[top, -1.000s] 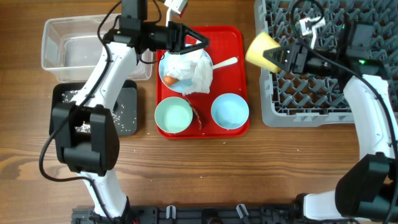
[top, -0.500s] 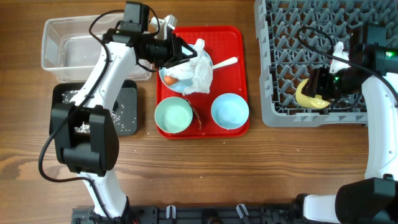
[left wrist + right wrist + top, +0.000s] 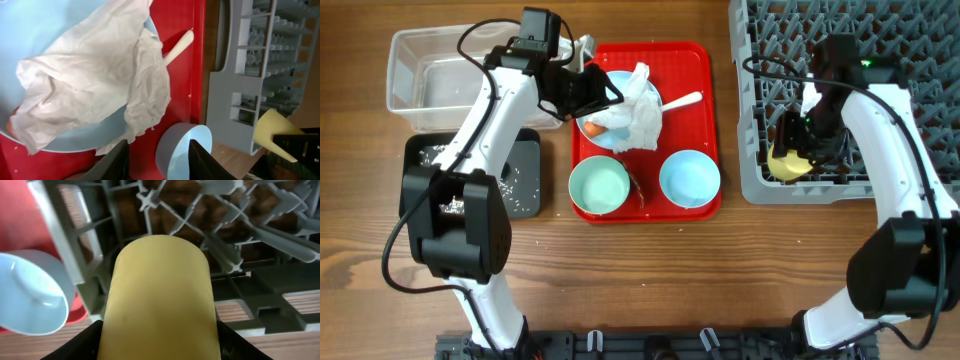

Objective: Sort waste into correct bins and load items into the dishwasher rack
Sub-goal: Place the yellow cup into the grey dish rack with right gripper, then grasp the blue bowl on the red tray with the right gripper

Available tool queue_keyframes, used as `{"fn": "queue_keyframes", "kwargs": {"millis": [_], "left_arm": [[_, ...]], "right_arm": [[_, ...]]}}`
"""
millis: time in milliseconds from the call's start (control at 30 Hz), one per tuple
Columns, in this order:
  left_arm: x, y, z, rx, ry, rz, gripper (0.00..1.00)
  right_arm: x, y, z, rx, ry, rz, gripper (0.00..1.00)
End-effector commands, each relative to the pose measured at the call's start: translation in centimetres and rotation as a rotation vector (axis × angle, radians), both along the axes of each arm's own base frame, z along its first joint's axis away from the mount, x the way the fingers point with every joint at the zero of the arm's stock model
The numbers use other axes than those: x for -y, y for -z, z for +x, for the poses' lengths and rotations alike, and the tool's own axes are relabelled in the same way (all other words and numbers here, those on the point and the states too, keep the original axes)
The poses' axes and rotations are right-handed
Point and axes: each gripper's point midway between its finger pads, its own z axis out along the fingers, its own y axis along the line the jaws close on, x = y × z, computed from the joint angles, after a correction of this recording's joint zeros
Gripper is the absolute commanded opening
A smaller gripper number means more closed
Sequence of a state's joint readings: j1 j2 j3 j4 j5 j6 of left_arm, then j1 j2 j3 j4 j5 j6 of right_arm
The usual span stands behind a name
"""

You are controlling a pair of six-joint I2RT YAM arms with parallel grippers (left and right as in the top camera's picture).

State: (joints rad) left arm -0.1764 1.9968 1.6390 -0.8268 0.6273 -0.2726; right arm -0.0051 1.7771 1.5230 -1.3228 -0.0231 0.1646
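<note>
The left gripper (image 3: 608, 95) is hovering, jaws spread and empty, over the crumpled white paper napkin (image 3: 642, 108) on the pale blue round plate (image 3: 616, 81). The right gripper (image 3: 798, 150) is clasping the small yellow cup (image 3: 786, 166) in the near-left corner of the dishwasher rack (image 3: 880, 60). The cup's long axis is lining up with the jaws and pointing down into the grid.

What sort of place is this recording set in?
Probably a lab tabletop staged as a dish-clearing station: a wooden table, a grey dishwasher rack, and a red tray holding a plate with a crumpled napkin.
</note>
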Motion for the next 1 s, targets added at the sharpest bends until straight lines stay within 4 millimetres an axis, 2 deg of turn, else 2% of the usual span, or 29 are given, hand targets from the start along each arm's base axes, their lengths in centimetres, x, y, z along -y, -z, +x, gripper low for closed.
{"fn": "queue_keyframes", "kwargs": {"millis": [0,33,67,300,367,467,533,600,700,767,867,967], "left_arm": [[-0.6,-0.5,0.1,0.038,0.012,0.030,0.38],[-0.6,-0.5,0.1,0.038,0.012,0.030,0.39],[-0.6,-0.5,0.1,0.038,0.012,0.030,0.40],[-0.5,-0.6,0.1,0.055,0.028,0.033,0.40],[-0.6,-1.3,0.3,0.083,0.030,0.036,0.41],[-1.2,-4.7,0.6,0.203,0.027,0.071,0.41],[-1.8,-7.0,0.4,0.288,0.018,0.132,0.41],[-2.0,-8.9,-0.1,0.349,0.008,0.194,0.42],[-1.8,-10.8,-1.3,0.408,0.019,0.265,0.44],[-1.6,-11.1,-2.3,0.398,0.029,0.274,0.44],[-2.3,-10.0,-3.9,0.299,0.012,0.286,0.40],[-2.8,-8.5,-6.3,0.202,0.054,0.336,0.42]], "right_arm": [[0.6,0.4,0.5,-0.006,0.024,-0.035,0.79],[0.6,0.5,0.5,-0.005,0.025,-0.035,0.92],[0.6,0.5,0.6,-0.003,0.025,-0.035,1.00],[-0.3,-0.1,2.2,0.060,0.025,0.017,1.00],[-0.7,-1.9,3.4,0.115,0.022,0.041,1.00],[-2.9,-7.4,5.6,0.255,-0.058,0.150,1.00],[-4.5,-9.7,5.9,0.324,-0.117,0.198,1.00],[-5.7,-10.7,5.4,0.347,-0.151,0.204,1.00],[-8.1,-10.7,4.5,0.329,-0.210,0.220,1.00],[-10.2,-10.4,3.7,0.310,-0.268,0.227,1.00],[-11.9,-10.2,3.0,0.294,-0.317,0.226,0.99],[-13.2,-8.5,1.4,0.224,-0.327,0.228,0.98]]}}
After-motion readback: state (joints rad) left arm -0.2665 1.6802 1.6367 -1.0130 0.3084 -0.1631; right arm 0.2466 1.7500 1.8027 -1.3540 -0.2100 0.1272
